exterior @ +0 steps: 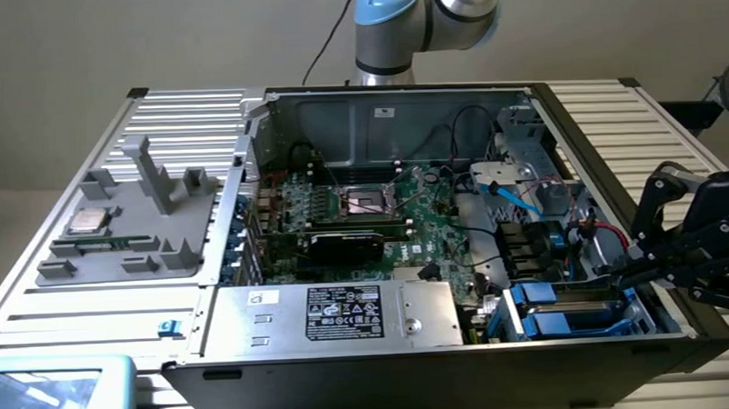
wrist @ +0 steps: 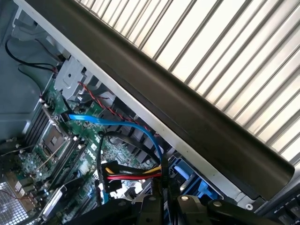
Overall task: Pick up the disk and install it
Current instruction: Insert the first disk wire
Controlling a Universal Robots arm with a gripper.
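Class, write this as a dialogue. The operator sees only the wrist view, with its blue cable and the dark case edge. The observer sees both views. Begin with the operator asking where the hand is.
Operator: Where is the hand relative to the whole case?
Observer: The hand is at the side of the case on the exterior view's right, just above the blue rails.
Operator: What lies outside the case?
Observer: A grey tray at the exterior view's left, carrying a small square silver chip.
Operator: And along the case's near side?
Observer: A large silver box with a black label.
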